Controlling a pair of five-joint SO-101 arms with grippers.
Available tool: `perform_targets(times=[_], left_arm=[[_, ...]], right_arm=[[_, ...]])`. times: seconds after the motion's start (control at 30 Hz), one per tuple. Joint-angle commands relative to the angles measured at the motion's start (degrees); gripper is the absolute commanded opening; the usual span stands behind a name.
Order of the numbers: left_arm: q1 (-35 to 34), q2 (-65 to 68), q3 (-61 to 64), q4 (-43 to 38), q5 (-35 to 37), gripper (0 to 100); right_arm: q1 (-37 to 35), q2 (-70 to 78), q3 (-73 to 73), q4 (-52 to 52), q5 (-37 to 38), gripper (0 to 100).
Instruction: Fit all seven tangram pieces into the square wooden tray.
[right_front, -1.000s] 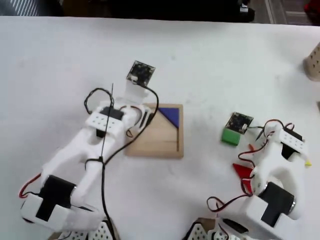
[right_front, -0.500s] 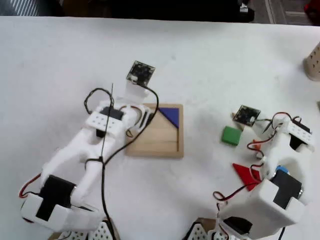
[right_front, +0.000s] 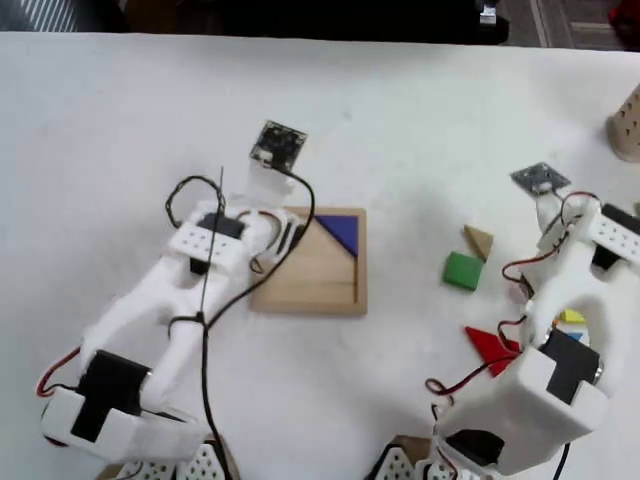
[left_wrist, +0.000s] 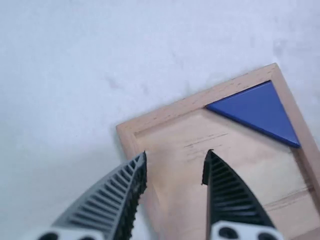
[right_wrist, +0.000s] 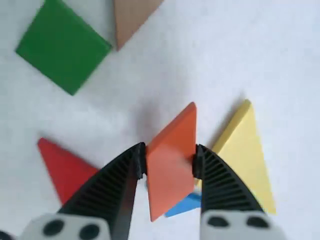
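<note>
the right pincer (right_wrist: 169, 162) was clamped on the orange piece (right_wrist: 172, 157), pinching its two long edges, with much of the piece reaching out past the fingertips. that hold looked thin. a jolt could have let the piece swivel or slip out. the yellow triangle (right_wrist: 250, 160) lay just beside one finger and a light blue piece (right_wrist: 182, 205) sat under the fingers, so either might have been dragged along. the red triangle (right_wrist: 65, 165) lay off the other finger. the green square (right_wrist: 62, 47) and tan triangle (right_wrist: 131, 17) lay ahead of the tips, towards the tray (left_wrist: 150, 120), and a low carry could have knocked them.

the left pincer (left_wrist: 175, 165) hung empty over a corner of the tray, fingers apart, one tip above the rim and one above the bare floor. it likely stood in the way of an arm coming in.

the blue triangle (left_wrist: 257, 110) filled the corner beyond the dark tip, and the rest of the floor was bare. the raised rim could catch a tilted piece. the table (right_front: 420, 130) between the two pincers gave wide room.
</note>
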Motion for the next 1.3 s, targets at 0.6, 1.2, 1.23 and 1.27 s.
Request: perform_targets(times=[0.6,1.2,1.23,1.27], left_arm=[[-18.9,-3.3,-0.5,-0.3,-1.2,19],[-20.9,-2.9,-0.8,-1.3,-1.2,19],[-20.9,-2.9,-0.8,-1.3,-1.2,19],[-20.9,-2.9,-0.8,-1.3,-1.2,19]], right_arm=[[-44.8,-14.0,-7.4,19.1,-52.7,8.0],[-60.4,9.6,-14.8,-1.7,-68.8,9.3],[-60.4,9.9,-16.2,-0.8,-69.7,10.9],[-60.4,10.0,-17.2,0.0,-70.9,13.5]])
